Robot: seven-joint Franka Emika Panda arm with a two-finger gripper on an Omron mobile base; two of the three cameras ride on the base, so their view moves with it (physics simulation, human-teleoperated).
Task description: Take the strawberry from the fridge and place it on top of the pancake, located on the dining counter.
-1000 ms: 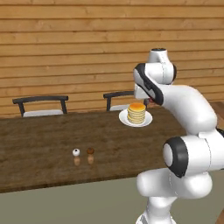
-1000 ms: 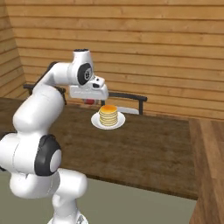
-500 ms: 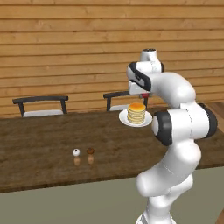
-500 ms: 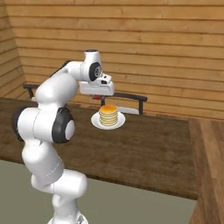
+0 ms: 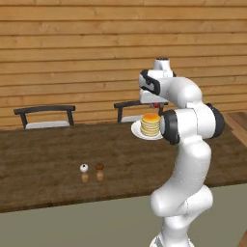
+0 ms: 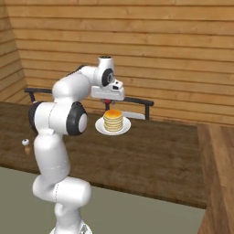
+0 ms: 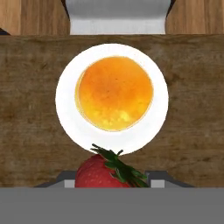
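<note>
Tool [image 7: 112,183] clenched on strawberry [image 7: 103,171], at 6 o'clock of pancake [image 7: 114,92]. Dark wood surface [image 5: 43,154], plank wall behind. Tool fingertips in view either side of strawberry.

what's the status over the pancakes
Tool shut on red strawberry. Hanging above tan pancake stack on white plate. Nothing in between.
</note>
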